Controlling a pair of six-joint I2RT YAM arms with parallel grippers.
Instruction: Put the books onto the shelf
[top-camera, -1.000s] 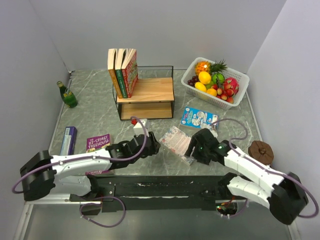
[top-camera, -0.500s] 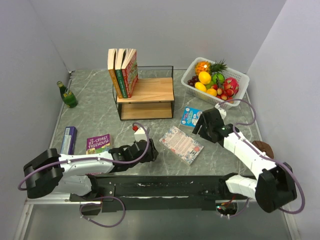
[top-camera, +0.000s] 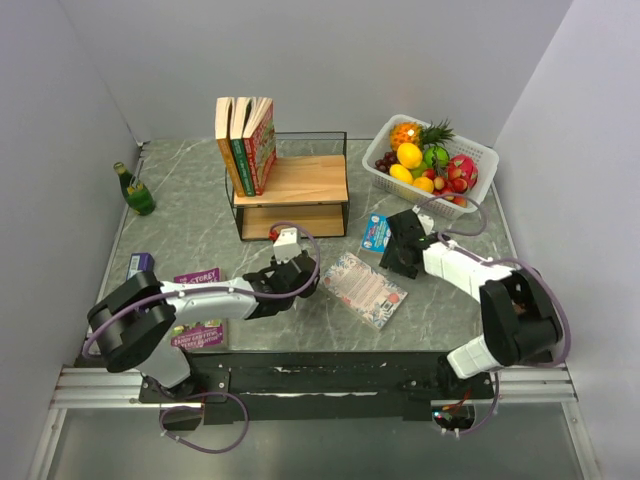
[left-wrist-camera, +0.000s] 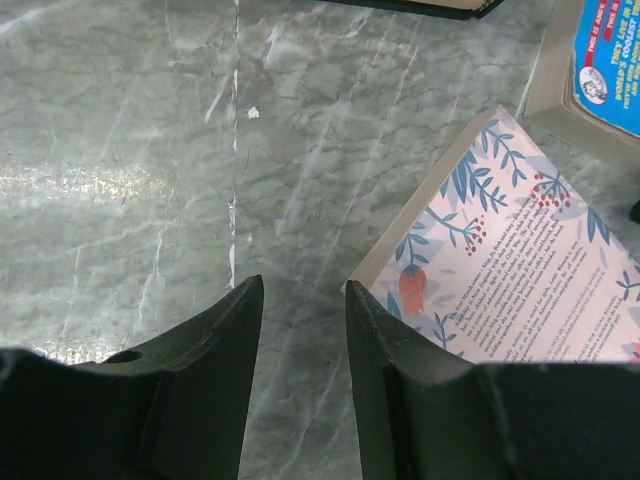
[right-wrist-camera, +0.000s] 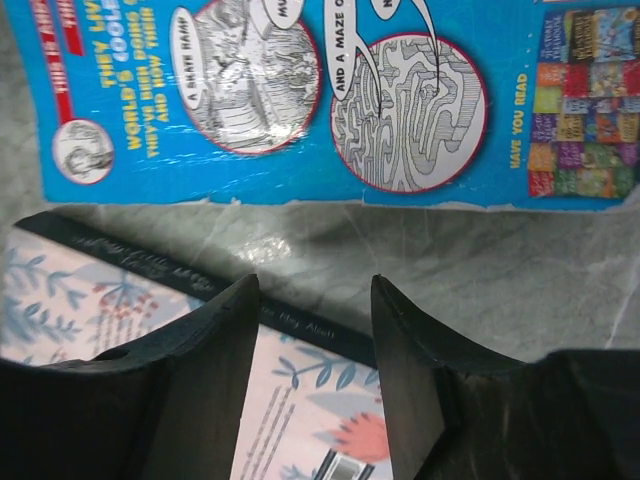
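Green glass bottle (top-camera: 133, 189) noted at the table's far left, close to the wall. White plastic basket (top-camera: 486, 165) stands at the far right, filled with fruit (pineapple (top-camera: 437, 133), lemon (top-camera: 409, 155) and dark grapes (top-camera: 385, 160) among them). Table (top-camera: 190, 235) surface: grey-green marble pattern, pale veins. Plain grey walls on three sides.

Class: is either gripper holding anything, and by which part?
Nothing is held. The left gripper stands open beside a corner of the pink book; the right gripper stands open over its dark edge.
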